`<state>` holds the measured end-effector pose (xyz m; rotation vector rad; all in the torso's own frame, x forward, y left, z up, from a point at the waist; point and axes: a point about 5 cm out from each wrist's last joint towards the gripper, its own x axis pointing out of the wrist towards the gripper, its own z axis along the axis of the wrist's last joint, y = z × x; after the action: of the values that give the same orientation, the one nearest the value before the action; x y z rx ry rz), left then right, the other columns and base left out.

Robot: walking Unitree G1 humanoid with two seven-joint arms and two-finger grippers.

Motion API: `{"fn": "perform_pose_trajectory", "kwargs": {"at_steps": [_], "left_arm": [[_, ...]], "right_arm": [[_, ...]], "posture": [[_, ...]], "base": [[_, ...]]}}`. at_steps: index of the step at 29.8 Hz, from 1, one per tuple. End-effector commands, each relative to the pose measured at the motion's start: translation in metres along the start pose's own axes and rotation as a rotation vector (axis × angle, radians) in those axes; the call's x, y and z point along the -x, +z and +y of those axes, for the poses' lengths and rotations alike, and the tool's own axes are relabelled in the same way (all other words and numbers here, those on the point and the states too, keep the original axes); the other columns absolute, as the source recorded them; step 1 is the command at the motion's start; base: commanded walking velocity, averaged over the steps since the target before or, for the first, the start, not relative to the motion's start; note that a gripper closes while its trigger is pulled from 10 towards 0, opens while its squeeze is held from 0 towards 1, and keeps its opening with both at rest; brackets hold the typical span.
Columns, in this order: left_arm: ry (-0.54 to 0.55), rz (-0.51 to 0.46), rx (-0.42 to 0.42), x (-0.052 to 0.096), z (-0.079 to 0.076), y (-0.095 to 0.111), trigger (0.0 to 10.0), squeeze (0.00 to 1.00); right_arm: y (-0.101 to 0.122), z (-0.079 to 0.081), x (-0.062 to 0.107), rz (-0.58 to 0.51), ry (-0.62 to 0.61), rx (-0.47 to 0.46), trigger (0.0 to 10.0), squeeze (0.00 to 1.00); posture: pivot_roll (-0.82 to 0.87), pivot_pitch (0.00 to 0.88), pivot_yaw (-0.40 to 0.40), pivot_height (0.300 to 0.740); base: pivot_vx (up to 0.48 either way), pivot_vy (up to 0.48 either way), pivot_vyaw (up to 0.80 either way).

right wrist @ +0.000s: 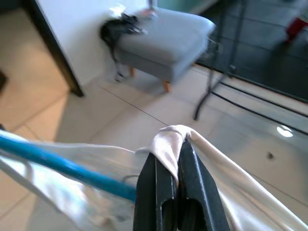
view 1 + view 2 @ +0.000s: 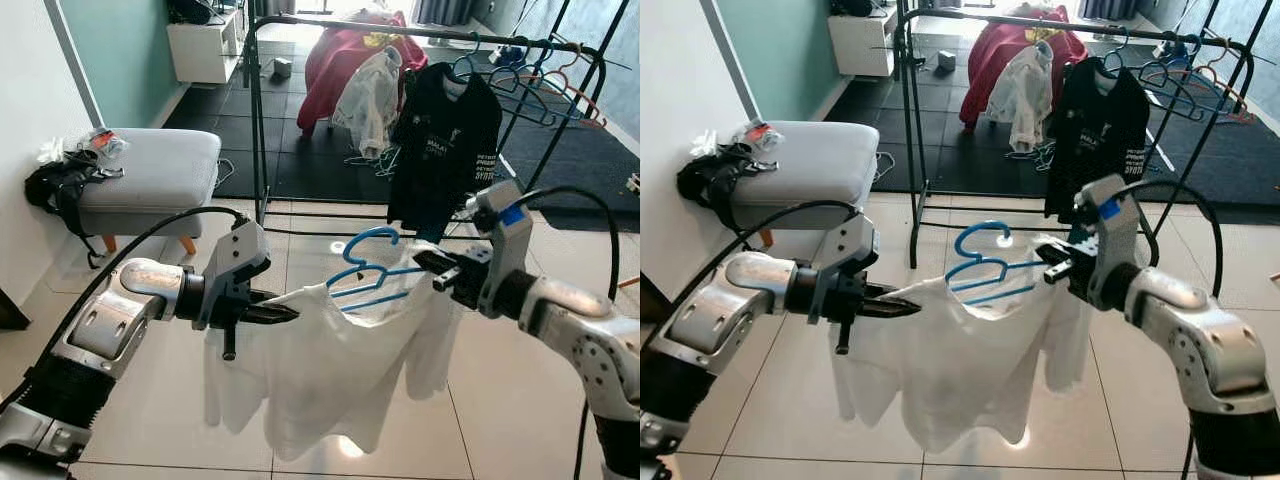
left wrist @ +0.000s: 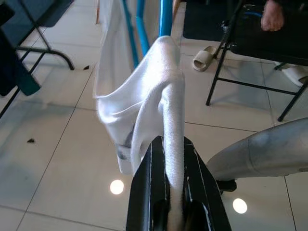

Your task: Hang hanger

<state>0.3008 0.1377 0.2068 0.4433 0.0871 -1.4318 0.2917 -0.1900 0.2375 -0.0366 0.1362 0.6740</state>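
Shirt [image 2: 320, 370] and blue hanger [image 2: 370, 270] hang in mid-air between the two grippers, in front of the clothes rail [image 2: 420, 35]. The left gripper [image 2: 285, 315] is closed on one shoulder of the white shirt, its fingers [image 3: 166, 192] pinching a fold of cloth. The right gripper [image 2: 428, 262] is closed on the other shoulder, a tuft of fabric squeezed between its fingers [image 1: 175, 187].

From the head camera, the hanger sits at about 3 o'clock from the left gripper and 9 o'clock from the right, tucked into the collar. It lies closer to the right gripper, just beside its fingertips. Its long axis runs roughly from gripper to gripper, rising a little toward the right gripper. The hook points up, toward 12 o'clock, and curls over at the top, free of both grippers and of the rail.

The rail lies further off at 12 o'clock, above and beyond the hook, with a black shirt [image 2: 445, 145] and several spare hangers [image 2: 525, 85] already on it. A stretch of bare bar lies at 11 o'clock. The relation that matters is hook to bar: the hook is well apart from the bar and below it, so the shirt probably needs lifting and carrying forward before it can catch. Since neither gripper holds the hanger itself, it could slip inside the collar.

A grey stool [image 2: 160, 170] stands at 10 o'clock beside the wall.
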Motion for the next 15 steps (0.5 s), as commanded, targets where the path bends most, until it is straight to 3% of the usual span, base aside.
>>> {"fn": "perform_pose_trajectory", "kwargs": {"at_steps": [1,6,15], "left_arm": [[-0.037,-0.029,-0.033,0.000,-0.004,0.007,10.0,0.00],[-0.066,-0.022,-0.065,0.002,-0.003,0.010,10.0,0.00],[-0.041,-0.009,-0.027,-0.003,0.000,0.014,10.0,0.00]], "right_arm": [[0.005,0.006,0.000,-0.022,0.047,0.003,0.0,0.00],[0.013,0.024,0.009,-0.052,0.271,-0.049,0.0,0.00],[0.016,0.038,0.017,-0.038,0.401,-0.050,0.0,0.00]], "posture": [[-0.07,0.113,-0.032,0.740],[-0.07,0.099,-0.039,0.740],[-0.07,0.103,-0.036,0.740]], "base": [[0.000,0.000,0.00],[0.000,0.000,0.00],[0.000,0.000,0.00]]}}
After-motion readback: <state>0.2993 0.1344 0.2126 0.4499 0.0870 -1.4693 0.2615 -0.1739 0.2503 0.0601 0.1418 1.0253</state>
